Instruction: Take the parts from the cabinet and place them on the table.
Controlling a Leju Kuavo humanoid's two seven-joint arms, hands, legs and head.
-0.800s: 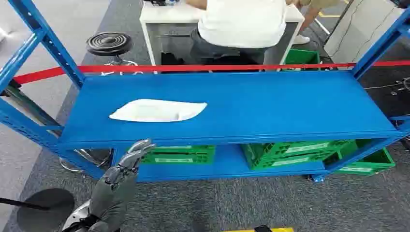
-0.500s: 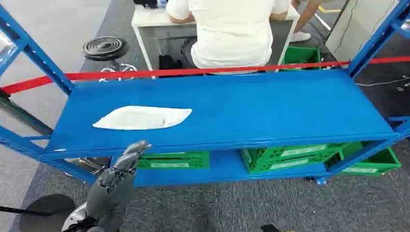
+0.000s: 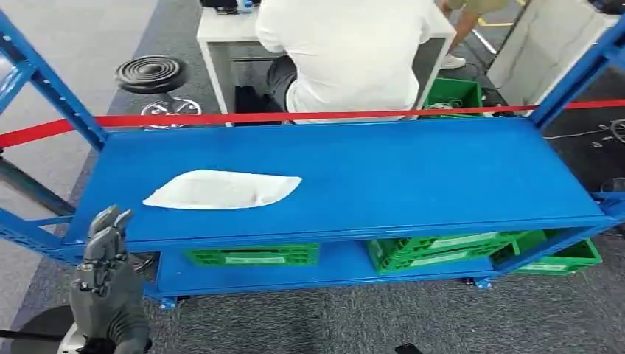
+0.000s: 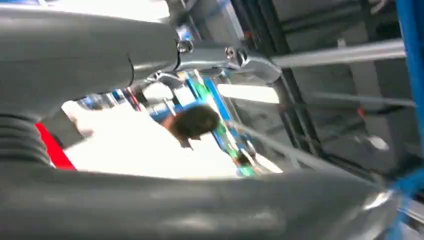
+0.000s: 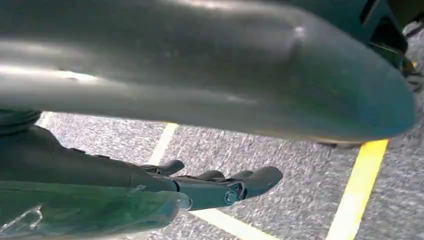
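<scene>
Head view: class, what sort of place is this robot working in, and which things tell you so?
Probably a workshop or warehouse test area: blue steel shelving, green parts crates on its lower level, and a red barrier tape in front of a seated person.

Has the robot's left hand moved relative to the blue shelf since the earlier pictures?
Yes. The left hand has gone toward the left end of the blue shelf: earlier it was below the white bag, now it is beyond the bag's left tip.

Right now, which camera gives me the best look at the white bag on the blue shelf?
The head view: the white bag lies whole and unobstructed on the blue shelf. The left wrist view gives only a white blur I can't identify; the right wrist view looks at the floor.
</scene>
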